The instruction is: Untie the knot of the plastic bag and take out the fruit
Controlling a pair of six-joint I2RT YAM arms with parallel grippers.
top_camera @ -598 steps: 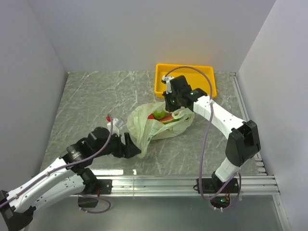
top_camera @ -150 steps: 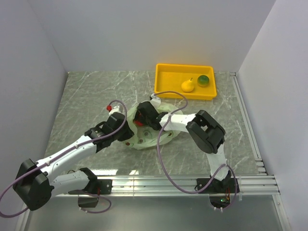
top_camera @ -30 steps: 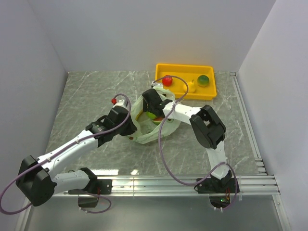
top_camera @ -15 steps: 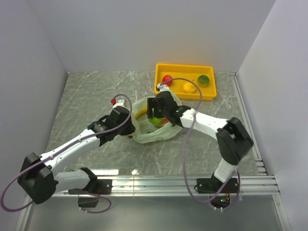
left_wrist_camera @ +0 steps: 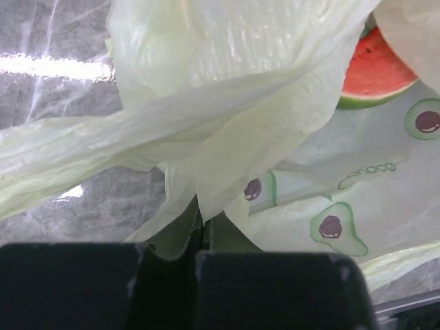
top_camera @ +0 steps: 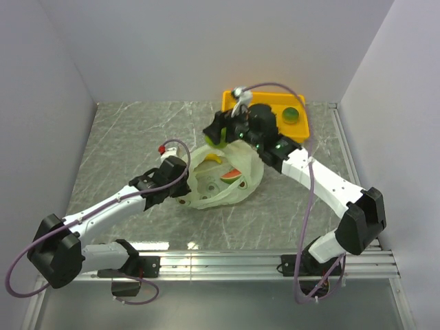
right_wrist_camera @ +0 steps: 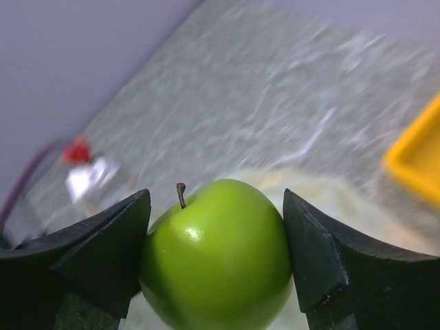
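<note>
Covered, cropped, blurred
Right arm (top_camera: 302,161) hides part of the tray (top_camera: 283,102); green apple (right_wrist_camera: 216,254) cropped at the bottom edge; bench (right_wrist_camera: 275,103) behind it blurred.

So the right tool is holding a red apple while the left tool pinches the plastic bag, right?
Not quite: the right tool holds a green apple, not red, as the right wrist view shows. The left tool does pinch the plastic bag.

light: bright, even | glare: table (left_wrist_camera: 48,65) | blur: right wrist background | shadows: soft
</note>
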